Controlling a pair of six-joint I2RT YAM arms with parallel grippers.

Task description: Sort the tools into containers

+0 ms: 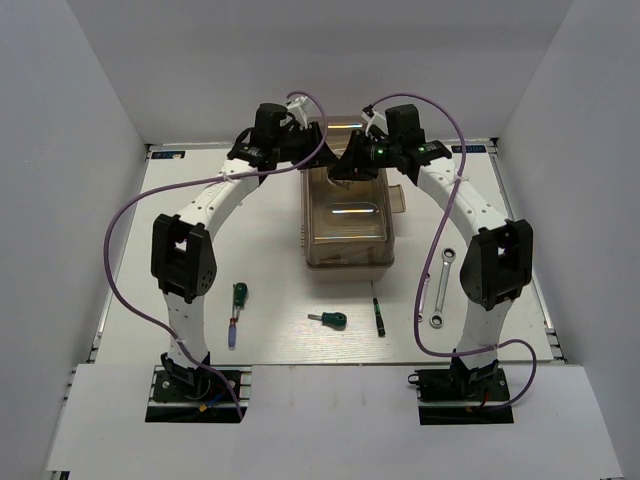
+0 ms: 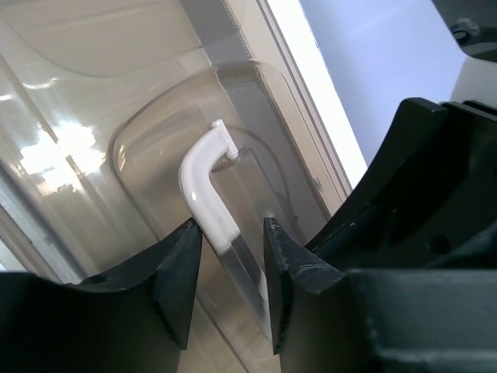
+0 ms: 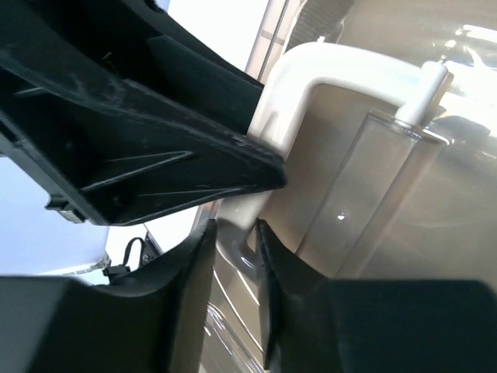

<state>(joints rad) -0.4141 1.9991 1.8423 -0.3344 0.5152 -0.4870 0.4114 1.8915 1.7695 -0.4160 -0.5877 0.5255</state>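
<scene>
White handle end (image 2: pixel 203 183) lies btwn L fingers (image 2: pixel 177 272), touching one.

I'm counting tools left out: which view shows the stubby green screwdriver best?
Top external: the stubby green screwdriver lies unobstructed on the table near the toolbox. Both wrist views face the toolbox up close and miss it.

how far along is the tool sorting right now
Nothing is sorted yet: the toolbox is shut, and the long screwdriver, stubby screwdriver, thin screwdriver and wrench lie on the table. In hand: the left tool straddles the box's handle, with the right tool close by. Left: opening the box and loading everything.
</scene>
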